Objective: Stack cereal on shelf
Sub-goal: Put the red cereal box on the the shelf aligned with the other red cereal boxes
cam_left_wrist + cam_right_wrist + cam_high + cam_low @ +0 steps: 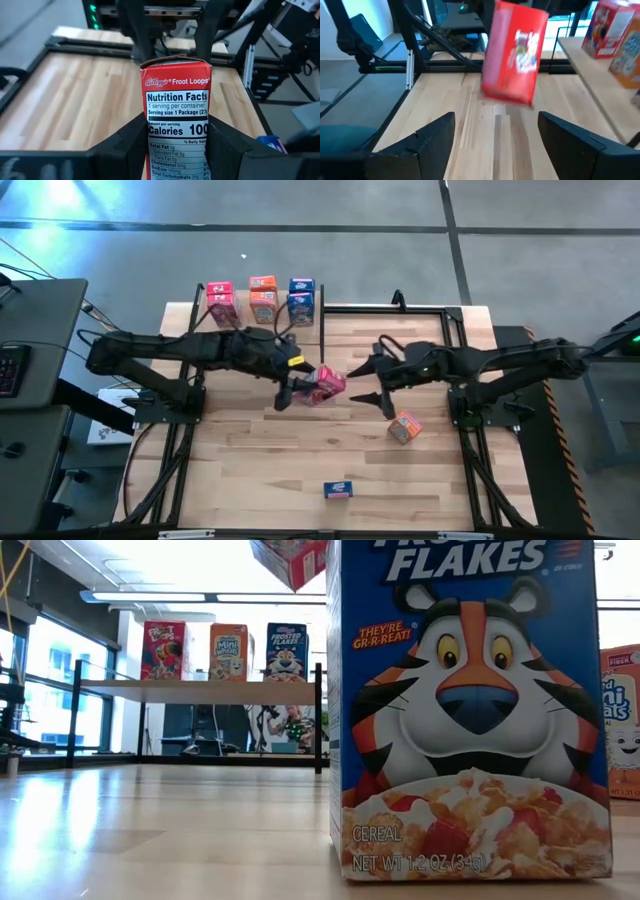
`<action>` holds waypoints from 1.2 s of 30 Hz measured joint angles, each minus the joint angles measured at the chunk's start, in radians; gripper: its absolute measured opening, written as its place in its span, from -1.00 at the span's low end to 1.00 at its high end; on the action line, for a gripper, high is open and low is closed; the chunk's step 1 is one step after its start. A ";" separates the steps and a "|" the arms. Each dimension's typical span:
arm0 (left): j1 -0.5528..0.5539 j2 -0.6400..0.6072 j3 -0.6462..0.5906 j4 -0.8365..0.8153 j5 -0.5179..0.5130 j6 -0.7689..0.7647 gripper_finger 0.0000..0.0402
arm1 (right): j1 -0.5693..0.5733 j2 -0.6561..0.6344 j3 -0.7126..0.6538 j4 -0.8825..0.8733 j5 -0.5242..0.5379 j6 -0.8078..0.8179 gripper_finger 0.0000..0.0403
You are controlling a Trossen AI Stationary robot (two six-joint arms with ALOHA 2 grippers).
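Jaws of left gripper pinch pink-red box; right gripper jaws spread, seemingly empty.

plank tabletop: light wood, lengthwise boards, black metal frame along its edges. grey floor around the table, dark seams crossing it. dark desk at the table's left side; part of a keyboard on it at the picture edge. white sheet on the floor just beside the table's left frame. low view: bright windows at the left of the room, long ceiling light overhead.
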 joint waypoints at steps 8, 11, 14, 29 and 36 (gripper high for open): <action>-0.004 -0.084 0.000 -0.035 -0.066 0.026 -0.22 | 0.000 -0.138 0.000 -0.137 0.070 -0.049 0.38; -0.017 -0.106 0.000 -0.065 -0.135 0.027 -0.22 | 0.000 -0.177 0.000 -0.189 0.112 -0.049 0.38; -0.035 -0.121 0.000 -0.081 -0.190 0.027 -0.22 | 0.000 -0.200 0.000 -0.214 0.114 -0.049 0.38; -0.112 -0.130 0.002 -0.110 -0.302 0.027 -0.22 | -0.007 -0.536 -0.494 0.141 0.094 0.057 0.38; -0.112 -0.130 0.002 -0.119 -0.304 0.027 -0.22 | 0.013 -0.682 -0.622 0.143 0.093 0.070 0.38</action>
